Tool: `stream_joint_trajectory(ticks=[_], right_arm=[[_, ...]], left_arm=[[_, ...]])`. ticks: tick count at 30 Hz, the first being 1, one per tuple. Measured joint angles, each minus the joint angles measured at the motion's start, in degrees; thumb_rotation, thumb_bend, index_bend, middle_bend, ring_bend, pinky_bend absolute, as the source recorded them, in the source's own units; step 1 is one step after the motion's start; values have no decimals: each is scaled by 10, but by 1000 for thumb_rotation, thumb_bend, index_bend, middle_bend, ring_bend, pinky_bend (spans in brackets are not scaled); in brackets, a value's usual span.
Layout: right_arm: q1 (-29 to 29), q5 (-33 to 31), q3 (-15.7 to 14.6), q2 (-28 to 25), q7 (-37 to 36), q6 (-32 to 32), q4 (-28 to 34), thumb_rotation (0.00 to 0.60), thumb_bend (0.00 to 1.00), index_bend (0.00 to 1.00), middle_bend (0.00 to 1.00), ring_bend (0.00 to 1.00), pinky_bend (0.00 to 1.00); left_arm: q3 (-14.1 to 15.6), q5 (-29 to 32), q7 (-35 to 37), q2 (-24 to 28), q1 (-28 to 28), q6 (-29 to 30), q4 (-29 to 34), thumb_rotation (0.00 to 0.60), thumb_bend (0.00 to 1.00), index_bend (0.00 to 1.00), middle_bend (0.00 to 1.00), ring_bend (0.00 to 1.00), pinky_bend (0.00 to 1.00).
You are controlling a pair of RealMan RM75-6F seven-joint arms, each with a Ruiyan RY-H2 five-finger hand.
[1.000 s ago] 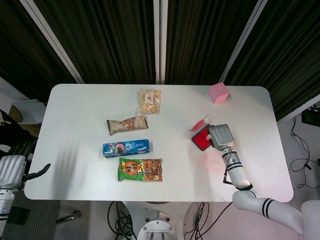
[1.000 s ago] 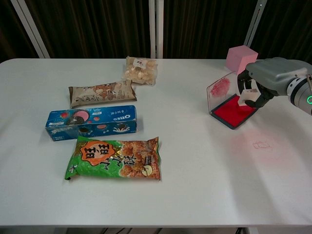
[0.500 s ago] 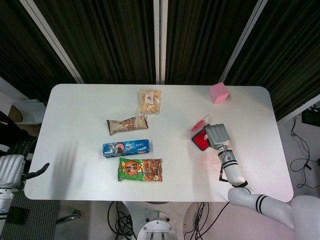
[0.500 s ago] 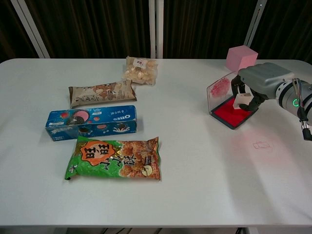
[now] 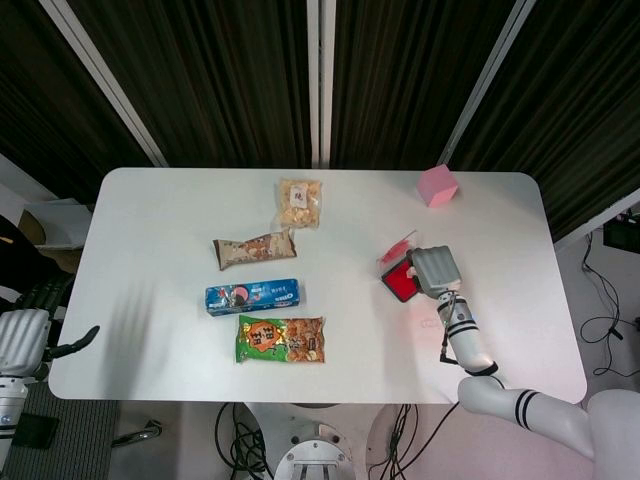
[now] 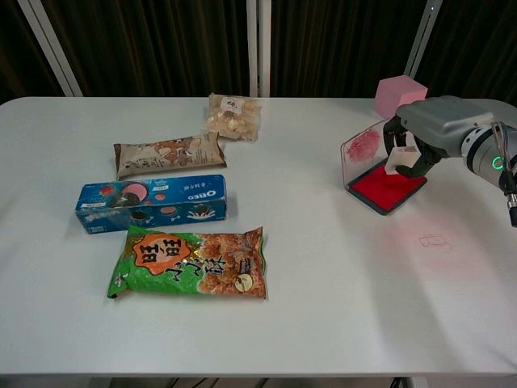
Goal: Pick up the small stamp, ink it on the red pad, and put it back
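My right hand (image 6: 432, 129) (image 5: 434, 271) grips the small white stamp (image 6: 403, 159) and holds it a little above the red ink pad (image 6: 385, 186) (image 5: 399, 282). The pad lies open on the table's right side, its clear lid (image 6: 361, 146) tilted up at the left with red smears on it. In the head view the hand hides the stamp. A faint red stamp mark (image 6: 433, 240) shows on the table nearer the front edge. My left hand (image 5: 25, 335) hangs off the table's left edge, fingers loosely apart, holding nothing.
A pink cube (image 6: 398, 95) stands behind the pad. On the left half lie a green snack bag (image 6: 190, 263), a blue Oreo box (image 6: 151, 202), a brown bar wrapper (image 6: 168, 153) and a small clear snack bag (image 6: 233, 115).
The right hand dipped the stamp down onto the red pad half a second ago and has now lifted it slightly off the pad. The left hand has not moved.
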State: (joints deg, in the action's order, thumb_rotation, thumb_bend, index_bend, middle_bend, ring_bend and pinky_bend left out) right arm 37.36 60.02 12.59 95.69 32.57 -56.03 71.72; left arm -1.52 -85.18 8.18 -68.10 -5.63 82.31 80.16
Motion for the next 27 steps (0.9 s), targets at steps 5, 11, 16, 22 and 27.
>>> stream_joint_trajectory(ticks=[5, 11, 16, 22, 27], right_arm=[[-17, 17, -3, -45, -7, -36, 67, 600, 349, 631, 548, 606, 780], [-57, 43, -43, -92, -7, -77, 135, 600, 348, 631, 548, 605, 780], [-89, 72, -91, -101, -7, -98, 152, 600, 348, 631, 546, 602, 780], [-126, 112, -125, -77, -29, -131, 135, 600, 343, 632, 545, 604, 780], [-139, 106, -128, -58, -35, -128, 123, 600, 326, 634, 542, 604, 780]], left_arm=[[1, -2, -4, -2, 0, 1, 4, 184, 166, 89, 118, 118, 206], [1, -6, -11, -3, -1, 4, 11, 184, 166, 89, 119, 118, 206], [3, -11, -13, -3, -2, 5, 17, 182, 166, 89, 118, 118, 206], [4, -14, -13, 1, 2, 12, 21, 184, 166, 89, 118, 118, 206], [7, -14, -7, 1, 4, 12, 19, 187, 166, 90, 118, 118, 207]])
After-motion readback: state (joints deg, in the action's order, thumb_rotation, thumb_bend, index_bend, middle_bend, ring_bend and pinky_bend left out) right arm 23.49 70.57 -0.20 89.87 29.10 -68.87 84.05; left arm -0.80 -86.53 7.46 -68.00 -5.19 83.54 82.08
